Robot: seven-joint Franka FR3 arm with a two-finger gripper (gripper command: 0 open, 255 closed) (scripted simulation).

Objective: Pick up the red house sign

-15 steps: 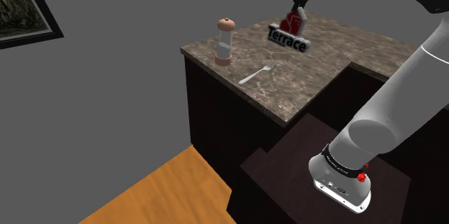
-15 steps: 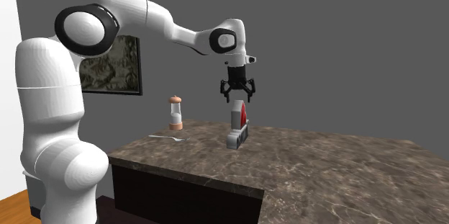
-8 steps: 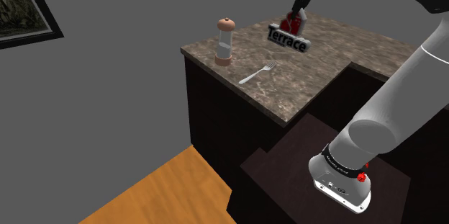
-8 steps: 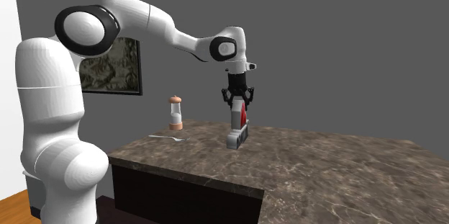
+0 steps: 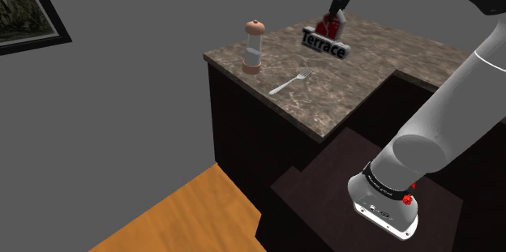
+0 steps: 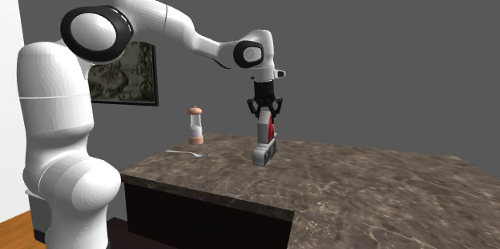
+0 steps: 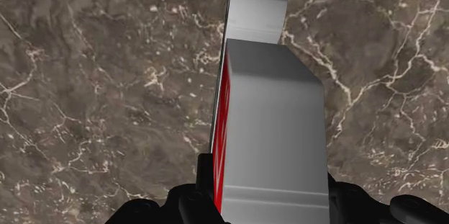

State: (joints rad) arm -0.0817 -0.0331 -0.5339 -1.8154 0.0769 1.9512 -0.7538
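— Locating the red house sign (image 5: 324, 42) first: where does it stand?

— Upright on the marble counter (image 5: 340, 96), toward the far edge in the shoulder view, well apart from the grinder (image 5: 254, 46) and the fork (image 5: 292, 83). Its lettered base rests on the stone.

— And the gripper (image 6: 267, 130)?

— Directly above the sign, pointing straight down. In the wrist view the 2 fingers are drawn in to the width of the house panel and appear to clasp it, 1 on the red face and 1 on the grey side.

— Procedure for the lift?

— Confirm that both pads bear flat on the panel. Raise vertically and slowly. The base hangs below the grip, so any tilt could let the sign pivot or slip.
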